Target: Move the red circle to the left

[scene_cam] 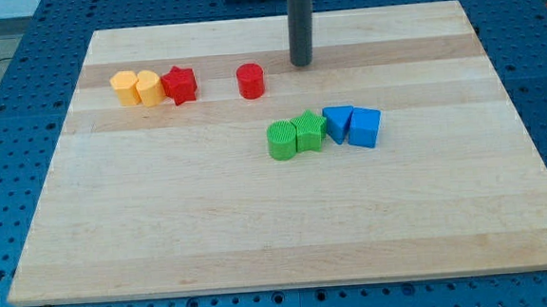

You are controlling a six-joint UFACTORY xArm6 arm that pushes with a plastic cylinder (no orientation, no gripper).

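Note:
The red circle is a short red cylinder in the upper middle of the wooden board. My tip is the lower end of a dark rod that comes down from the view's top. It rests on the board to the right of the red circle and slightly above it, apart from it by a small gap. A red star lies to the left of the red circle, with bare board between them.
Two yellow blocks sit touching the red star's left side. Below the red circle and to its right is a row: a green cylinder, a green star, a blue triangle and a blue cube.

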